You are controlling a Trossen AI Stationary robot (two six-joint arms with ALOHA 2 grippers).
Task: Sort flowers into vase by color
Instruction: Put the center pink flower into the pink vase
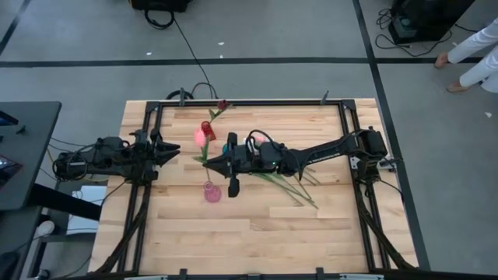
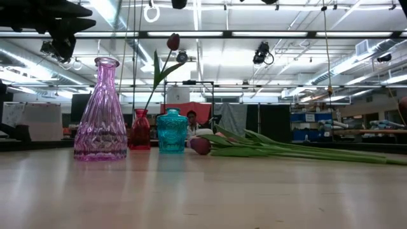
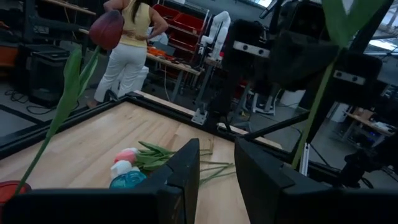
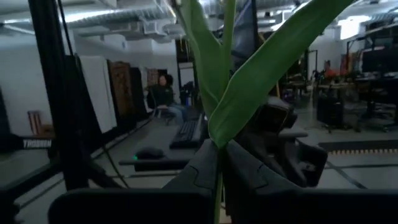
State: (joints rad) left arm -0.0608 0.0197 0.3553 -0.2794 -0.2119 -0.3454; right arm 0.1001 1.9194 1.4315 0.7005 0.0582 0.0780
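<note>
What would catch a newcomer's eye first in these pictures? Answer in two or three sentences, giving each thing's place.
Three coloured glass vases stand mid-table: a tall pink vase, a red vase holding one dark red tulip, and a teal vase. Beside them lies a pile of tulips on the wood. The right gripper is shut on a green stem above the vases, while the left gripper waits open at the table's left.

Three vases [image 1: 212, 191] stand left of the flowers [image 1: 288, 185] lying on the table [image 1: 257, 233].

Wood table [image 1: 257, 233]: pink vase [image 1: 212, 192], red vase [image 1: 207, 129], teal vase [image 1: 231, 143] near center; loose flowers [image 1: 292, 183] at 3 o'clock.
</note>
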